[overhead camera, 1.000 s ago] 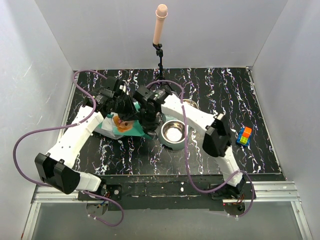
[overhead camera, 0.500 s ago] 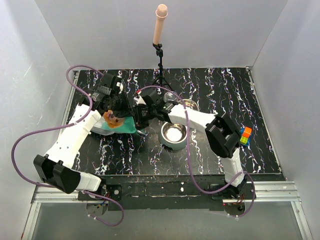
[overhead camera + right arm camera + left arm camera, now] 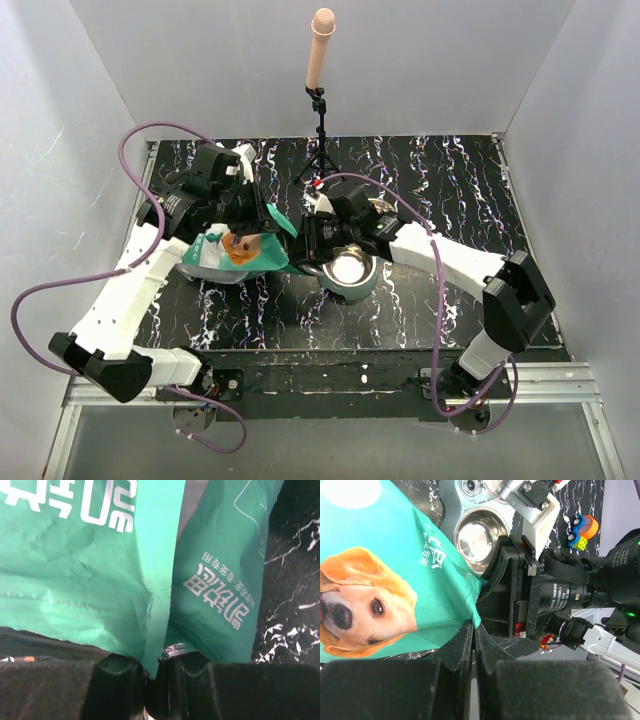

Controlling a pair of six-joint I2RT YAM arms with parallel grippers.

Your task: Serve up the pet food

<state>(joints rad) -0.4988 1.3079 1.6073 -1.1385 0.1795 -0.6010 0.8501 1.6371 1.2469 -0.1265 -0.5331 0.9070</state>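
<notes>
Pinches one edge of the teal bag in the left tool, closed flat on the foil just past the top of the dog's head. Clamps a metal scoop in the right tool, at the bag's mouth. Holds the bag off the surface this way, carried by the left tool over the left-centre part, dog picture facing up. Probably takes two separate grips so as to hold the bag's mouth and scoop out the food. Shows no pet food in any view: presumably sits inside the bag, out of sight. Leaves the steel bowl bare, just right of the bag and toward the near edge, close enough to tip into. Sets the toy blocks beyond the bowl, clear of the likely pour.
</notes>
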